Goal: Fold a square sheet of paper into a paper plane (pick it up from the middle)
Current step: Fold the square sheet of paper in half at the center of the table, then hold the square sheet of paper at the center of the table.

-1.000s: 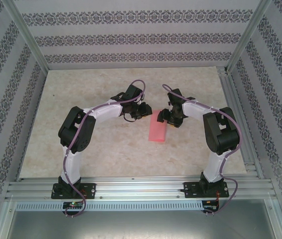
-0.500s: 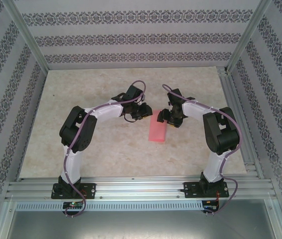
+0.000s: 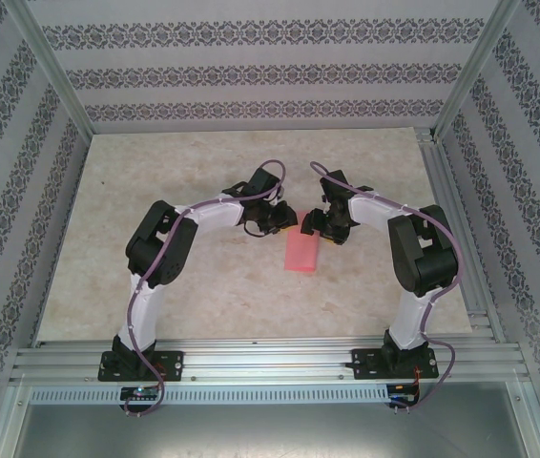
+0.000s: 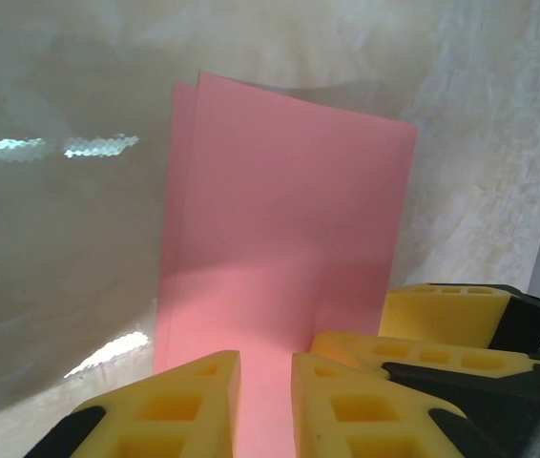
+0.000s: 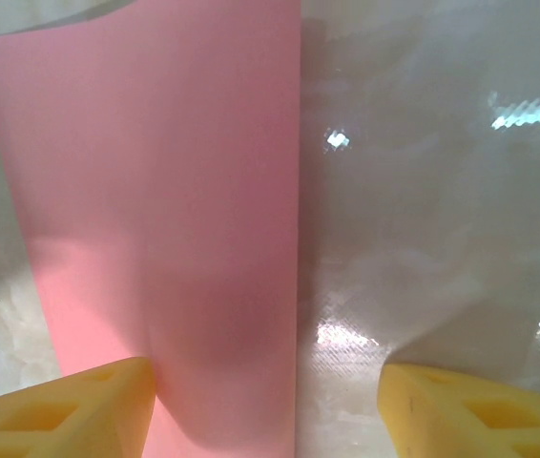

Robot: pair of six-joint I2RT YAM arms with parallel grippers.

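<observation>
The folded paper (image 3: 302,253) is lying mid-table (image 3: 155,191), with bare surface opening on every side and its far end sitting between both grippers. The left gripper (image 4: 265,386) is hovering over that end, jaws narrowly apart. The right gripper (image 5: 270,401) is straddling one long edge, jaws wide and empty. Since a second ago the left arm is reaching closer in, while the paper and right arm are staying put.

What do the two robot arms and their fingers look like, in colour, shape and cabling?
Both the left arm and the right arm have white links between bulky black joint housings. A purple cable runs along each arm and loops free near the wrist. The fingers are yellow wedge-shaped blocks with rectangular recesses, set on black mounts.
</observation>
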